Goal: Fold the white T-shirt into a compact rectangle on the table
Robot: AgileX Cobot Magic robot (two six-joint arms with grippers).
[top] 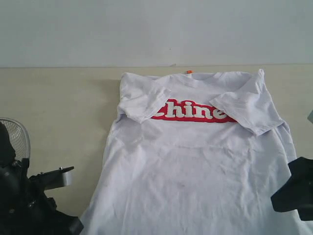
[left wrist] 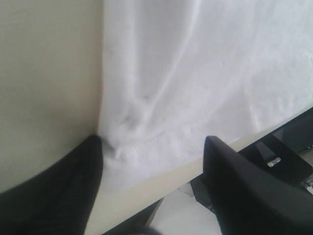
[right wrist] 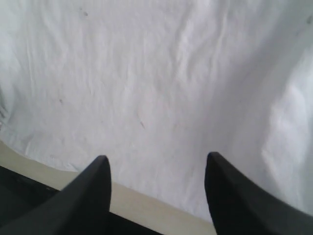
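Observation:
The white T-shirt [top: 195, 166] lies flat and front up on the table [top: 58, 107]. Both sleeves are turned in over the red chest banner [top: 193, 113], and a small orange tag [top: 189, 72] shows at the neck. My left gripper [left wrist: 152, 147] is open at the shirt's near left hem corner [left wrist: 142, 152], its fingers on either side of the corner by the table's front edge. In the exterior view that arm [top: 29, 200] sits at the lower left. My right gripper [right wrist: 157, 161] is open well above the near right hem [right wrist: 161, 186], with nothing clamped; its dark body [top: 296, 193] shows at the lower right.
A round wire-mesh basket [top: 14, 134] stands at the left edge beside the left arm. The table's front edge [left wrist: 161, 188] runs right under both grippers. A pale wall [top: 156, 29] rises behind the table.

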